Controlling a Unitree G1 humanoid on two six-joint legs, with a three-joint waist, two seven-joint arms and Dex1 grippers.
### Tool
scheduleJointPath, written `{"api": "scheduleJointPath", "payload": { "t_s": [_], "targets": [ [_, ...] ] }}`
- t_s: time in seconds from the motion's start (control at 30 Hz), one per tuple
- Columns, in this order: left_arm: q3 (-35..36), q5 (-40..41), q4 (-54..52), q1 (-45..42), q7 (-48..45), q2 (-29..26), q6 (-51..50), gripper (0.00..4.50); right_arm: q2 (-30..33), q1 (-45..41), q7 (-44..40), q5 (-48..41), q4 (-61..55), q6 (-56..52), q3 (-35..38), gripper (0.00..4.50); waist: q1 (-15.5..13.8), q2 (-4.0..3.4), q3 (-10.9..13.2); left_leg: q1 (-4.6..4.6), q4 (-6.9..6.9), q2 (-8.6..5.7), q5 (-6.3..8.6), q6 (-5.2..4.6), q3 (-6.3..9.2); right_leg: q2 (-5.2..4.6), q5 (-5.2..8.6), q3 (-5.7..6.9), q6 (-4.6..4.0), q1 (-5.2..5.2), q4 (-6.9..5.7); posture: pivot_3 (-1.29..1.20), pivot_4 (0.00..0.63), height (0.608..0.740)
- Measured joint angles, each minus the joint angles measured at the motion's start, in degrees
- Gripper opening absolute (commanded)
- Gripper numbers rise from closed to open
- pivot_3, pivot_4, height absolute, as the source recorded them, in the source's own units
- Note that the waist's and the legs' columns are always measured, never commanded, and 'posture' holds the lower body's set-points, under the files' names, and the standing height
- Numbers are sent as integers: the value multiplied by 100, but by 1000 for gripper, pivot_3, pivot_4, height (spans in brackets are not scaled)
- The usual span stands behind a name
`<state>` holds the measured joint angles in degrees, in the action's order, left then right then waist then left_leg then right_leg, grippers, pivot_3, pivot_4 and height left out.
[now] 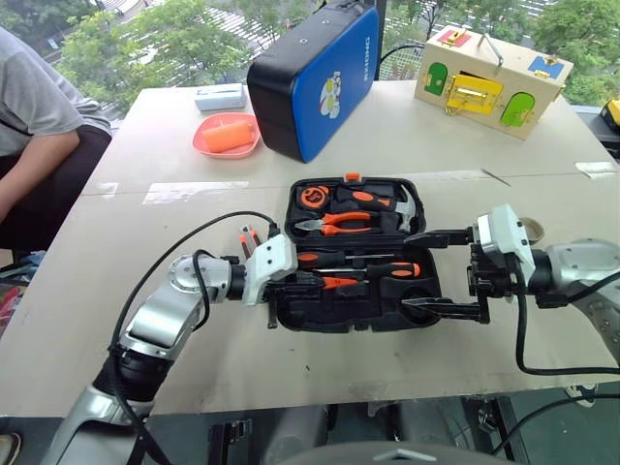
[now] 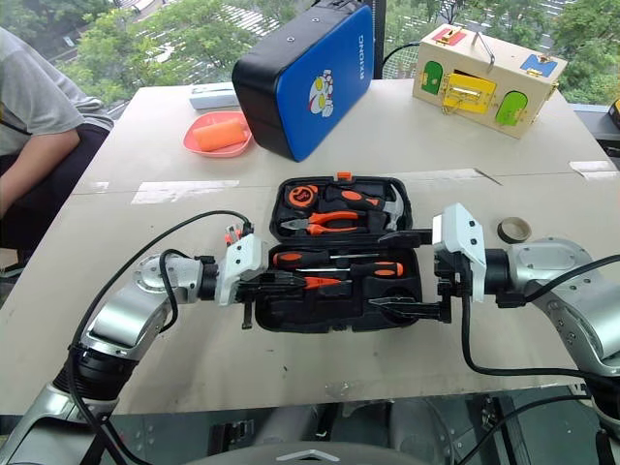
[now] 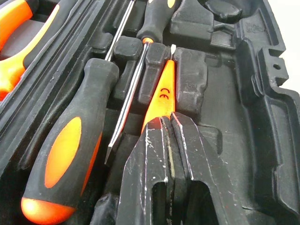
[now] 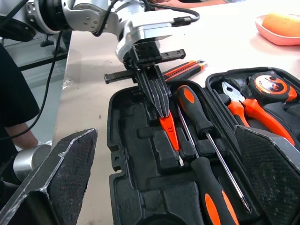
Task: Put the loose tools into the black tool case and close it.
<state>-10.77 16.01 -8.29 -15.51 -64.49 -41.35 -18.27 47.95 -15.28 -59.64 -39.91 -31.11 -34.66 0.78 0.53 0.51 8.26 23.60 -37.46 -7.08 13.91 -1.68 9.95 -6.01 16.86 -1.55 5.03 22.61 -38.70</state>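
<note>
The black tool case [image 1: 291, 218] lies open mid-table. Two black-and-orange screwdrivers [image 1: 334, 259] [image 1: 383, 270] lie in its near half, and the slim orange tester screwdriver [image 3: 161, 91] sits in a slot beside them. My left gripper [image 3: 169, 120] is shut, reaching in from the case's left side, its tips on the tester's handle end. My right gripper [image 1: 436, 273] stands wide open at the case's right side, nothing between its fingers. The utility knife [image 4: 180, 69] lies on the table left of the case. A small tape roll [image 2: 513, 230] lies to the right.
Pliers [image 1: 334, 225], a hammer [image 1: 405, 203] and a tape measure [image 1: 313, 197] sit in the case's far half. Behind stand a blue-and-black case [image 1: 315, 77], a wooden latch box [image 1: 489, 82] and a pink dish [image 1: 228, 136]. A person [image 1: 39, 126] sits at the table's left.
</note>
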Motion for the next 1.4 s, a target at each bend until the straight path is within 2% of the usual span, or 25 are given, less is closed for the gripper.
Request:
{"api": "scheduleJointPath", "payload": {
  "t_s": [0.47,0.57,0.6,0.67,0.77,0.83,0.9,1.0,1.13,1.27,1.4],
  "targets": [
    [148,167,57,53,69,72,-228,19,-112,-179,-27,4,27,-13,-82,4500,12,-2,-4,-10,1,0,0,0,0,1,0,-2,0,-2,-13,0,150,735],
    [431,335,-241,332,194,-73,-470,889,-150,-332,-81,21,86,-7,-139,4500,50,-2,-4,-11,5,1,0,1,-1,3,0,-8,-1,1,-14,0,150,735],
    [605,395,-324,428,282,-126,-618,1344,-169,-390,-102,21,108,-3,-160,4500,59,-2,-3,-12,6,2,-1,1,-1,4,0,-9,-1,3,-14,0,150,735],
    [1315,815,-662,848,485,-284,-1127,2335,-229,-543,-159,20,200,26,-203,4500,88,0,-2,-8,8,6,-1,2,0,6,1,-8,-2,9,-15,0,150,735],
    [2816,1390,-1254,1609,900,-500,-1912,3924,-327,-775,-292,21,406,116,-242,4500,122,2,0,-1,10,6,-1,2,0,6,1,-9,-2,14,-7,0,150,735],
    [3607,1699,-1771,2288,1047,-483,-2256,4425,-390,-911,-412,29,540,160,-301,4500,128,4,1,7,9,6,-1,2,-1,5,1,-8,-1,15,7,0,150,735],
    [4321,1961,-2302,3111,1161,-359,-2587,4425,-411,-984,-569,66,750,255,-335,4500,128,3,1,6,10,5,-1,2,-5,3,1,-9,-1,10,18,0,150,735],
    [5004,2106,-2795,4067,1277,-19,-2753,4425,-467,-1080,-756,154,961,385,-441,4500,71,3,1,4,10,6,0,2,-5,3,1,-8,-2,8,17,0,150,735],
    [5931,2171,-3131,5372,1657,751,-2855,4425,-586,-1224,-1024,249,1252,569,-551,4500,-20,4,2,3,11,6,1,1,-3,-2,1,-11,-3,6,18,0,150,735],
    [6056,2515,-3503,5550,2091,1101,-3077,4425,-638,-1342,-1173,252,1289,613,-564,4500,-174,7,2,5,7,5,14,-20,1,-3,-1,-12,-7,1,20,0,150,735],
    [5855,3105,-3712,4661,3066,840,-3848,4425,-665,-1349,-1260,344,1313,681,-657,4500,-244,6,1,1,6,5,6,-8,8,2,-5,-8,-13,3,10,0,150,735]
  ]
}}
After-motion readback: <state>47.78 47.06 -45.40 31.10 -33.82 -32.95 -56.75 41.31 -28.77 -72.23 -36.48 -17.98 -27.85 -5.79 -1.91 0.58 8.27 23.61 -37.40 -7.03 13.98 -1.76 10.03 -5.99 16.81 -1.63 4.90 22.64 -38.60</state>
